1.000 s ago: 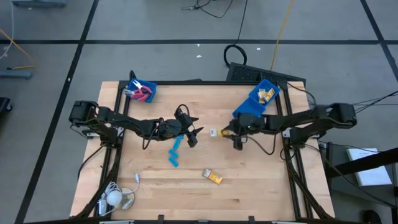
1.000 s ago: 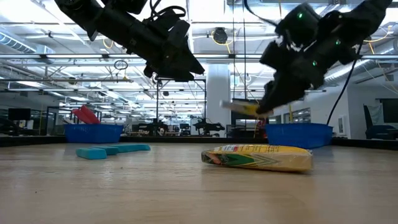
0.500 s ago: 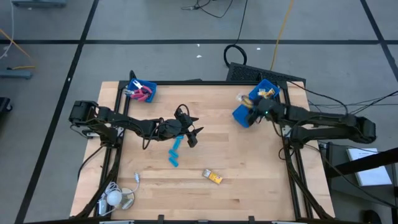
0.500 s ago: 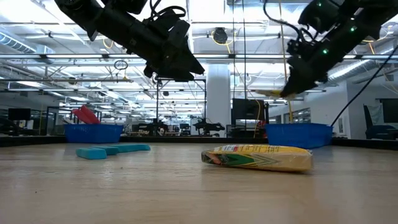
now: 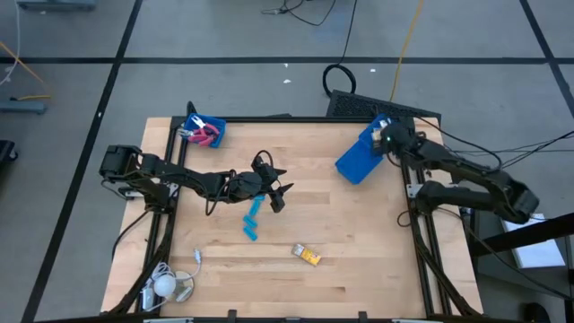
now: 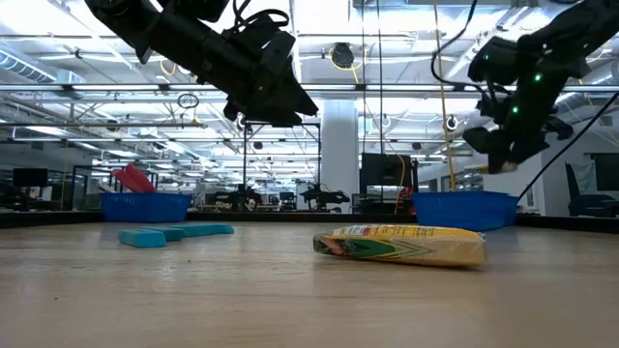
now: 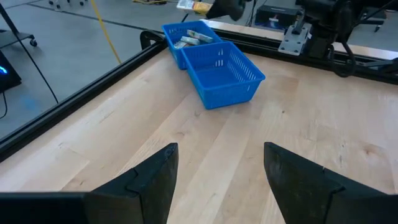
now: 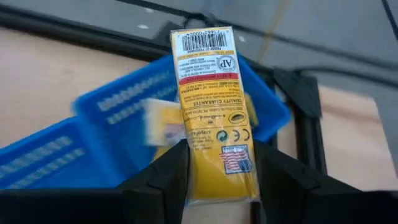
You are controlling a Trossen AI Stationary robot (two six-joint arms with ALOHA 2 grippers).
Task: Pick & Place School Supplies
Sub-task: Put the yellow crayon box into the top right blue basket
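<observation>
My right gripper (image 5: 382, 136) is above the far-right blue bin (image 5: 387, 126) and is shut on a yellow-orange packet (image 8: 210, 93). More yellow packets (image 7: 189, 39) lie inside that bin. My left gripper (image 5: 279, 194) hovers open over the table's middle, with nothing between its fingers (image 7: 149, 180). Below and beside it, several light-blue oblong pieces (image 5: 252, 218) lie flat on the wood. Another yellow packet (image 5: 307, 255) lies flat nearer the near edge. Pink-handled scissors (image 5: 204, 134) sit in the far-left blue bin. My right gripper pinches the yellow packet between its two fingers (image 8: 163, 177), one on each long edge at the packet's near end (image 8: 219, 171). The packet runs forward along the fingers, its barcode end (image 8: 202, 40) free. It is lifted clear, above the bin that holds the other packets.
A second blue bin (image 5: 356, 162) stands against the one with packets, on its table-centre side. A white round object with a cord (image 5: 167, 286) sits at the near-left corner. A black frame rail (image 5: 408, 170) runs along the table's right edge. Bare wood lies between the arms.
My right gripper has carried the yellow packet from near the table's middle toward the far-right corner and up, and now holds it over the bin with the other packets. It stayed shut on the packet. The left arm kept still.
</observation>
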